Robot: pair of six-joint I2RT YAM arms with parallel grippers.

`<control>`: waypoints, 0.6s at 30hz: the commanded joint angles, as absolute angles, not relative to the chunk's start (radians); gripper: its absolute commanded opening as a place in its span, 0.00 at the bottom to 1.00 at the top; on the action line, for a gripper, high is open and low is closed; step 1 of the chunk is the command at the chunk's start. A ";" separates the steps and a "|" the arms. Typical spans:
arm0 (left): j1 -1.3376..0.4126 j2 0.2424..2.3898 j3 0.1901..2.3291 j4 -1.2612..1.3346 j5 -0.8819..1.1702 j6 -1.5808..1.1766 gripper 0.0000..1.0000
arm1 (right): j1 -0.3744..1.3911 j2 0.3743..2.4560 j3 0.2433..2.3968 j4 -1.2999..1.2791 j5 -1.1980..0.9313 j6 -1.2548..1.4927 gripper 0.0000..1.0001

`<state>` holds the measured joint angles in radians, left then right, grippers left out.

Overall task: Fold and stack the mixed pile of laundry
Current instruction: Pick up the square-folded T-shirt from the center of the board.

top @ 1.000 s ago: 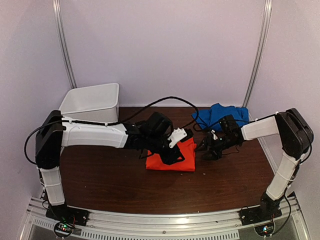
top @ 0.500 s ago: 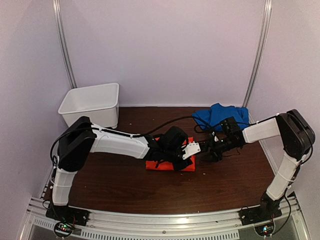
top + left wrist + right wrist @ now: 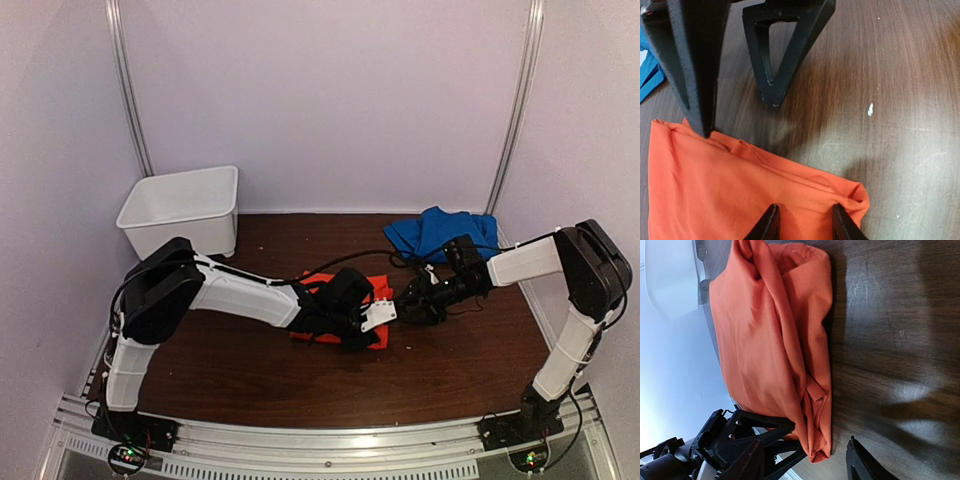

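- Near, mid-table (image 3: 230,370): the orange-red T-shirt (image 3: 770,340) lies as a folded packet. Its layers are loose and one end is bunched. From above, the left arm reaches across and hides much of it.
- Left gripper (image 3: 805,226): fingertips apart, set down on the cloth near a corner. Cloth shows between them; I cannot tell whether a fold is nipped.
- Right gripper (image 3: 739,115): jaws apart, holding nothing. One tip touches the shirt's edge and the other stands over bare wood.
- Handling (judgement): thin, light, limp fabric with no stiffness. Lifted at one point, the layers would likely sag and fall open. It should also slide readily on the smooth wood.
- Best hold (judgement): the folded edge, pinched through all layers at two corners, one per gripper.
- In the way: both grippers crowd the same end of the packet, very near each other. This risks a finger clash or dragging the fold askew.
- Farther right: the blue garment (image 3: 440,230) lies crumpled and unfolded near the back wall, apart from the shirt.
- Far left corner: white bin (image 3: 185,205), well apart, no obstacle.
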<state>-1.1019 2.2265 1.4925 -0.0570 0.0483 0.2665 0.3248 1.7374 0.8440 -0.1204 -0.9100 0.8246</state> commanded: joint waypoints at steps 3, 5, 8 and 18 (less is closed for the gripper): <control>-1.110 2.049 1.421 -0.070 0.027 0.296 0.39 | 0.325 1.694 0.829 -0.126 -0.930 0.804 0.56; -1.115 2.019 1.404 -0.075 0.031 0.312 0.38 | 0.325 1.689 0.820 -0.112 -0.931 0.814 0.56; -1.120 2.012 1.379 -0.076 0.049 0.331 0.37 | 0.325 1.688 0.818 -0.105 -0.934 0.820 0.56; -1.142 2.135 1.415 -0.065 0.092 0.416 0.36 | 0.325 1.681 0.808 -0.101 -0.937 0.837 0.56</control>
<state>-1.1282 2.0678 1.3895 -0.0776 0.0704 0.3676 0.3248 1.7088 0.8246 -0.1158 -0.9249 0.8207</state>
